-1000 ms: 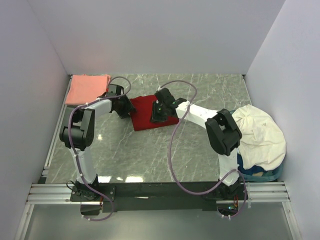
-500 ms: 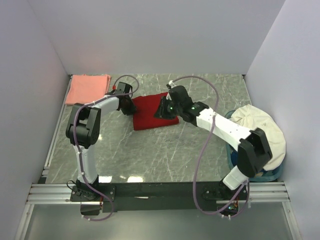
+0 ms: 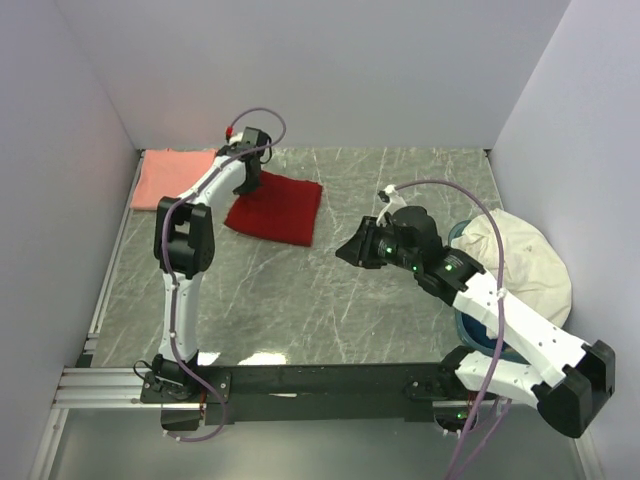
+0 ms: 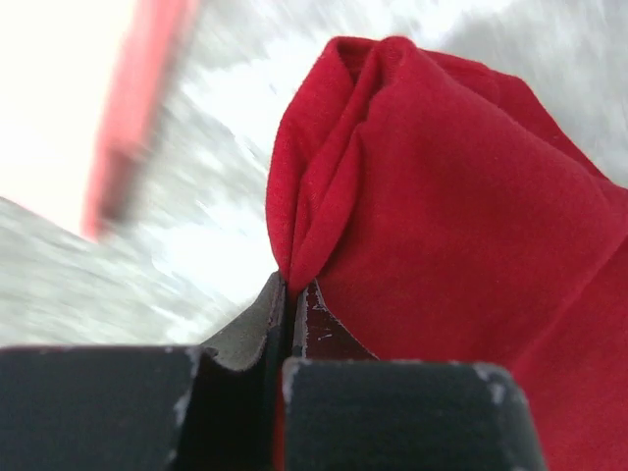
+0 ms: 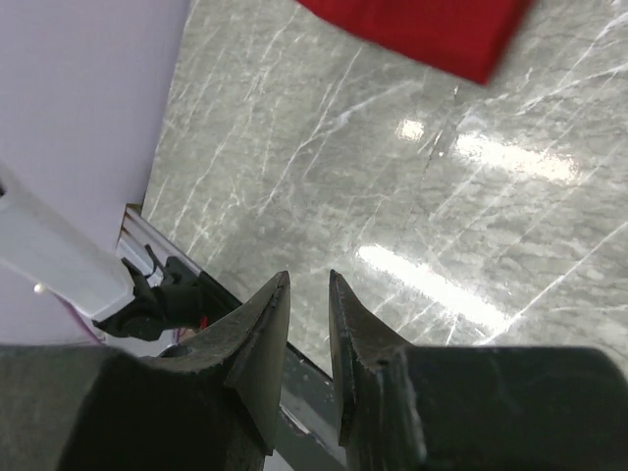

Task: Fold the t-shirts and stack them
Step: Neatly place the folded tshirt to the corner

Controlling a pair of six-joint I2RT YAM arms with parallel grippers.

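Marble table (image 3: 300, 300) — white cloth (image 3: 520, 265) over blue basket (image 3: 472, 328).

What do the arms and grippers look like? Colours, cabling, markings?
The left arm and right arm have white link shells and black joint housings. A mauve cable loops loosely along each. Small green lights dot the right arm. The gripper fingers are black, tapered wedges.

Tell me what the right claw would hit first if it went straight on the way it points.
The right claw would probably meet the marble table first; nothing else shows in its line, though depth is unclear.
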